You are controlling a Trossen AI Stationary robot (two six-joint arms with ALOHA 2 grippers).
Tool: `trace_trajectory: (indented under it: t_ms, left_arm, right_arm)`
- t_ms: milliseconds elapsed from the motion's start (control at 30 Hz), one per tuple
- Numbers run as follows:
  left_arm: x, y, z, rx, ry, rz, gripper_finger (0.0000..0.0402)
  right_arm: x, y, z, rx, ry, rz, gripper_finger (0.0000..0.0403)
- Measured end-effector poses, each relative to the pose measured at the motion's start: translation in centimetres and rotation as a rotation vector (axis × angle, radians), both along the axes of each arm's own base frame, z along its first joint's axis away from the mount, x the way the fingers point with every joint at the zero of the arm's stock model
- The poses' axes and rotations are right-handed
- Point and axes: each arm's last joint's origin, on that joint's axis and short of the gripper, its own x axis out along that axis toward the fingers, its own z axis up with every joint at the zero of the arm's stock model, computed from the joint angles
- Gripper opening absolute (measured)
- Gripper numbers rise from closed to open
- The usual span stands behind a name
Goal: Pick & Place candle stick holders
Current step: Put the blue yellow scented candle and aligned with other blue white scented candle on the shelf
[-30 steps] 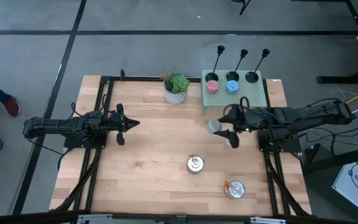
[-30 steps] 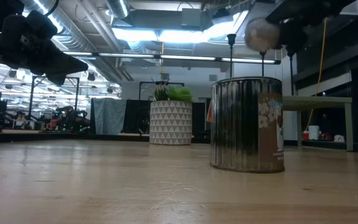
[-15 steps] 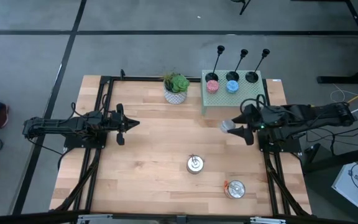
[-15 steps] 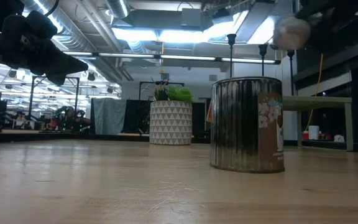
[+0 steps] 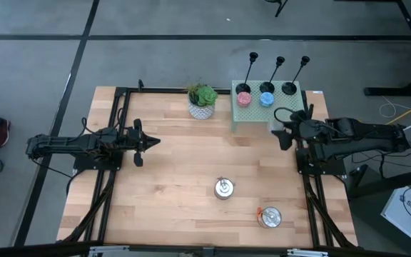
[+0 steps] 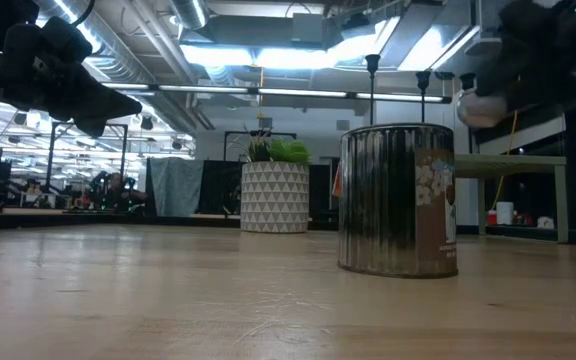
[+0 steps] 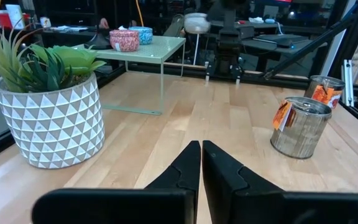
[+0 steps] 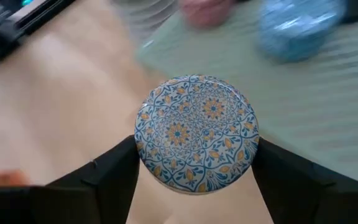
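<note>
Wooden table below, the right pincer clamps a patterned candle beside the green stand; left pincer waits, fingers together.

Around my wooden table lies grey floor crossed by dark lines — overhead, bright ceiling lights and exposed ducts.
</note>
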Motion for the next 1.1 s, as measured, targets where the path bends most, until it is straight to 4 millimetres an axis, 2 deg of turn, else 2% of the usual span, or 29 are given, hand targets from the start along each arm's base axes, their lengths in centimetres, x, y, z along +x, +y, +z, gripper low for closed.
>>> trace_trajectory:
  t_ms: [367,700,1100]
  left_arm:
    - [0.0,0.0,0.0,0.0,0.0,0.0,0.0011]
    - [0.0,0.0,0.0,0.0,0.0,0.0,0.0008]
    - [0.0,0.0,0.0,0.0,0.0,0.0,0.0011]
  right_arm:
    - [-0.6,-2.5,-0.2,-0.24,0.092,-0.424,0.0284]
    - [-0.2,-4.6,-0.8,-0.254,0.183,-0.628,0.0284]
    - [1.0,-6.9,-2.5,-0.184,0.22,-0.744,0.0284]
